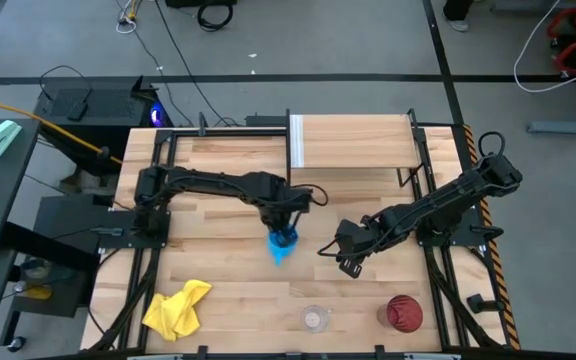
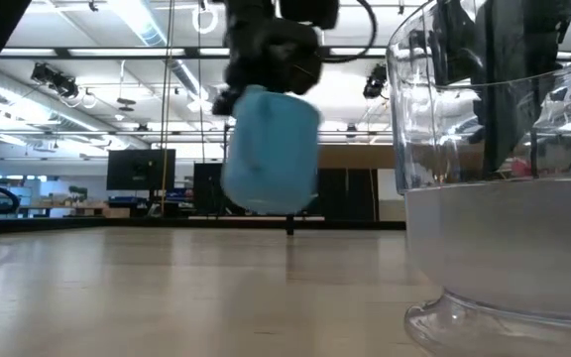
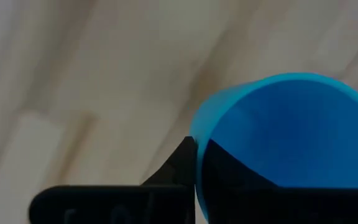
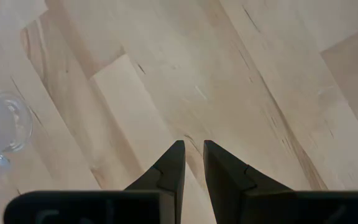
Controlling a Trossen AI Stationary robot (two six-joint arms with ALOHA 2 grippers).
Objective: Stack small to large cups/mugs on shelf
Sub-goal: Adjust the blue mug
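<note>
Low view: left claw [image 2: 266,74] grips smooth, rounded blue mug [image 2: 271,151], airborne.

The left claw [image 3: 194,180] pinches the blue mug [image 3: 291,137] by its rim above the table [image 3: 73,74].

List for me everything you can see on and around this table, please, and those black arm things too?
blue mug: one, bright blue, lifted off the table's middle, clamped by its rim
clear cup: one, see-through, near front edge of the table
red tumbler: one, dark red, front right corner
yellow cloth: one, crumpled, front left
shelf: one, light wood with white end panel, back of the table
left gripper: one, dark, shut on the blue mug, above the table's middle
right gripper: one, dark, holding nothing, fingers a narrow gap apart, hanging right of the mug
</note>
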